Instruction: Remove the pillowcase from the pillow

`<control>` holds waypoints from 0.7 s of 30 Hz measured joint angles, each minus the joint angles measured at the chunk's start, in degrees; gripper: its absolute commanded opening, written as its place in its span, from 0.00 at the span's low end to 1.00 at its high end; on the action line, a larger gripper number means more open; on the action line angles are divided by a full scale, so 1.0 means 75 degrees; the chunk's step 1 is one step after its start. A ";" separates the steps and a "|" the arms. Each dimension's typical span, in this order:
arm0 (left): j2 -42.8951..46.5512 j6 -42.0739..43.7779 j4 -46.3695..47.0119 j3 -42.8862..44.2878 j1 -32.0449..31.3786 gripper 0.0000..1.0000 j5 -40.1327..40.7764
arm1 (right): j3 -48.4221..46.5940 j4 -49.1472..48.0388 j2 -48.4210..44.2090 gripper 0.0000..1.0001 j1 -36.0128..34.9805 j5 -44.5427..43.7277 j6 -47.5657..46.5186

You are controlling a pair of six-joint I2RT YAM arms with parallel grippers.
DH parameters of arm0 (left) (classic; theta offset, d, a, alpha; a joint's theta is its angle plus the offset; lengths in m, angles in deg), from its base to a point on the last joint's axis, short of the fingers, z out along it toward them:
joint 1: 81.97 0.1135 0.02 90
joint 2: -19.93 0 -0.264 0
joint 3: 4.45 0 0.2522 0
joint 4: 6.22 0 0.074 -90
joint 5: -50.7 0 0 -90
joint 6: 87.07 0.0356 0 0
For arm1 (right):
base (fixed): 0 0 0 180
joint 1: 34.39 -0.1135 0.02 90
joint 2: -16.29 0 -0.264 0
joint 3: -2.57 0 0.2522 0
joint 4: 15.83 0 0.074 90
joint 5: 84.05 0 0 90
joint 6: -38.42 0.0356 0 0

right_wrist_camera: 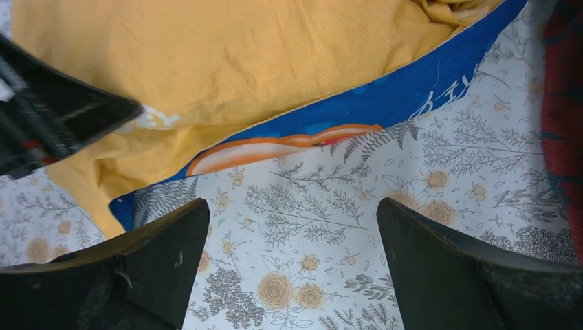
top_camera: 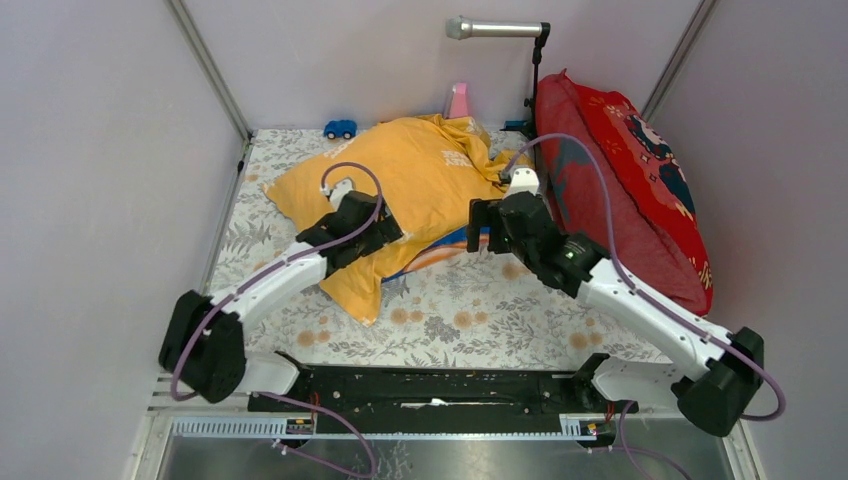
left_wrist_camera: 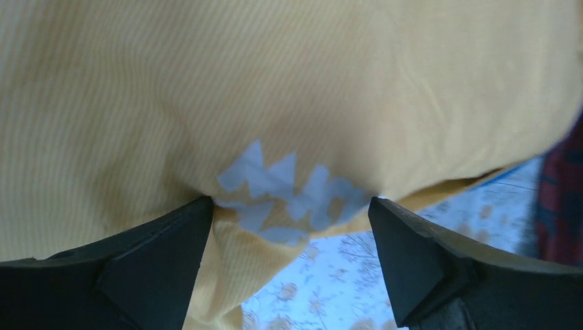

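- On the floral desk (top_camera: pixel 480 310), toward its far-left half, the pillowcase (top_camera: pixel 420 165) lies as a filled orange-yellow mound, with its far end close to the red cushion (top_camera: pixel 640 190).
- The pillow is not exposed in any view. It is judged to be fully enclosed, since the cover is plump along its whole length.
- The left hand (left_wrist_camera: pixel 289 213) is held wide open against the near part of the cover. Printed lettering (left_wrist_camera: pixel 289 196) sits between its 2 fingers, and nothing is clamped.
- The right hand (right_wrist_camera: pixel 292 206) is also wide open and empty. It is poised over bare desk, just beside the blue underside (right_wrist_camera: pixel 385 103) of the cover.
- The fabric is judged thin, light and limp. It is expected to wrinkle, stretch and slide over the filling rather than transmit a push.
- The filling is judged soft and bulky, so a deep pinch is likely to catch cover and pillow together.
- A shallow pinch on 1 layer only is advised, at a loose edge or corner.
- Bunched folds (top_camera: pixel 470 130) are seen at the far end. The opening may lie there, but this cannot be confirmed.
- A counter-hold by the other hand is advised.
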 measured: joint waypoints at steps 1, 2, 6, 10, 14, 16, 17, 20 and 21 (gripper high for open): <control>-0.0268 0.0047 0.0017 0.0050 0.0009 0.79 0.0029 | 0.0003 0.0017 -0.0169 0.99 0.0000 -0.0012 -0.0012; -0.0463 0.0079 0.0061 0.0070 0.0017 0.60 0.0058 | 0.0003 0.0017 -0.0219 0.99 0.0000 -0.0017 -0.0012; -0.0647 0.0181 0.0458 -0.0079 0.0143 0.00 0.0093 | 0.0015 0.0067 -0.0530 0.99 0.0003 -0.0073 -0.0032; -0.0160 0.0219 0.0493 -0.0507 0.0507 0.00 0.0699 | 0.0073 0.0154 -0.0653 0.99 0.0003 -0.0216 -0.0076; 0.0979 0.0044 -0.0154 -0.0874 0.1338 0.60 0.1973 | 0.0085 0.0163 -0.0606 0.99 0.0006 -0.0271 -0.0131; 0.1597 -0.0076 -0.0562 -0.0941 0.1816 0.98 0.2576 | 0.0085 0.0166 -0.0501 0.99 0.0006 -0.0268 -0.0134; 0.1827 -0.0064 -0.0667 -0.0953 0.1955 0.99 0.2795 | 0.0085 0.0166 -0.0411 0.99 0.0009 -0.0265 -0.0134; 0.2518 -0.0154 -0.0813 -0.0924 0.2098 0.99 0.3075 | 0.0085 0.0207 -0.0134 0.99 0.0009 -0.0248 -0.0137; 0.2643 -0.0061 -0.0836 -0.0866 0.2081 0.99 0.2996 | 0.0085 0.0221 -0.0055 0.99 0.0009 -0.0242 -0.0137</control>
